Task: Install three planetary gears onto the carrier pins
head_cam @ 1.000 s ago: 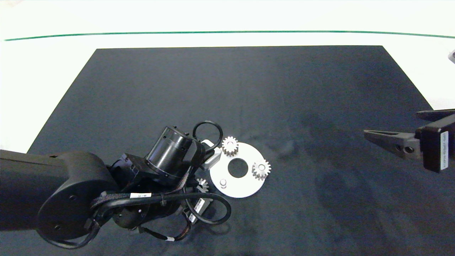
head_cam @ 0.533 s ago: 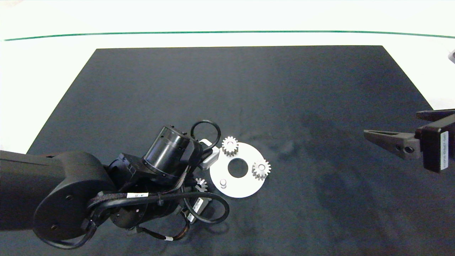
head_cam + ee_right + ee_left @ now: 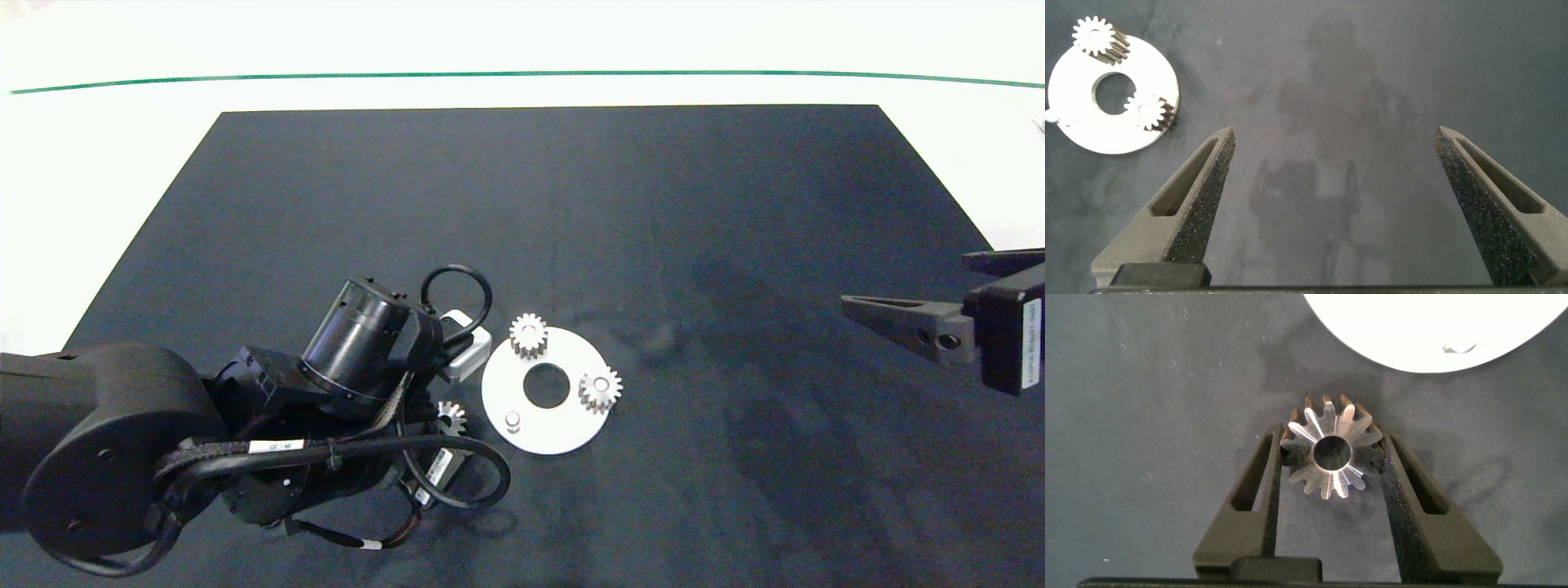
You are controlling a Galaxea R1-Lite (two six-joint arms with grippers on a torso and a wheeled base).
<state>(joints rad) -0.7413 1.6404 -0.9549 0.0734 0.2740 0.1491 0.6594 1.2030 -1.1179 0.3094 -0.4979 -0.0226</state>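
1. While two of the planetary gears sit on their pins on the white carrier disc (image 3: 563, 429), one (image 3: 528, 335) at its far rim and one (image 3: 601, 389) on the side toward the right arm, the third pin (image 3: 512, 420) stands bare.
2. Between the fingers of the left gripper (image 3: 1331, 461) is the third gear (image 3: 1333, 449), held just off the dark mat (image 3: 571, 204), its bore facing up.
3. Both foam pads (image 3: 1276, 469) press against the gear's teeth on opposite sides, so the fingers look clamped on it; it has been lifted just off the mat.
4. Just beyond the fingertips of that gripper, the disc's rim (image 3: 1429, 343) fills the space ahead, apart from the gear.
5. Over by the mat's right edge, the right gripper (image 3: 1331, 180) hangs idle with its fingers spread wide and nothing between them; the disc is well off to one side of its fingertips.
6. By my judgement the task is two-thirds done: what is left is to carry this last gear over the bare pin, line the bore up with it, and lower it until it seats.
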